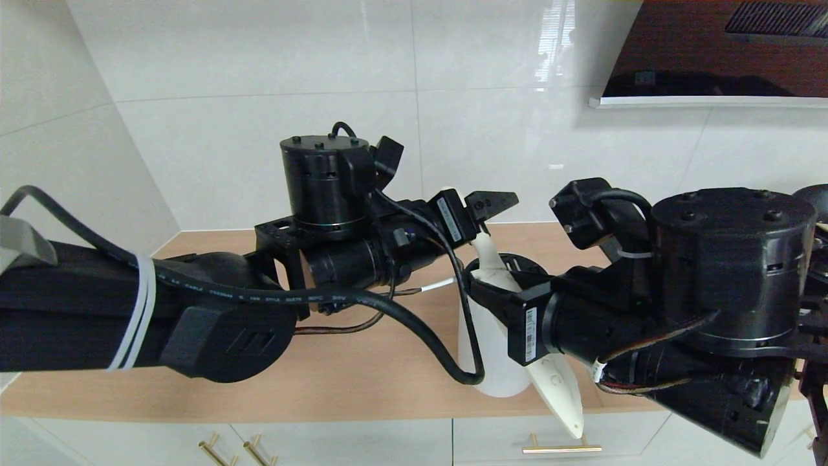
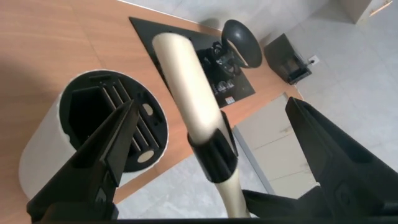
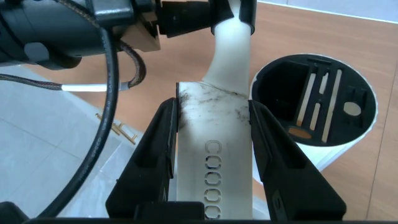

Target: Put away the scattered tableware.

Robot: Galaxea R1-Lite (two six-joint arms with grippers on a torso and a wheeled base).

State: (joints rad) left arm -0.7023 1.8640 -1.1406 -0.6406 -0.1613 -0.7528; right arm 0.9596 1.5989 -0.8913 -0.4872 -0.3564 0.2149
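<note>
Gripping the knife (image 1: 556,388) by both edges of its blade, the right gripper (image 3: 213,109) is closed on it and holds it in the air near the open mouth of the holder (image 1: 495,378), which stands on the counter (image 1: 362,362). The knife's long axis is tilted, with the handle end high toward the wall and the blade low toward the robot. The left gripper (image 2: 211,102) has its fingers spread wide, one on each side of the upper handle, holding nothing. The left arm is thus the nearer to the handle, and closing across it would likely take the knife.
</note>
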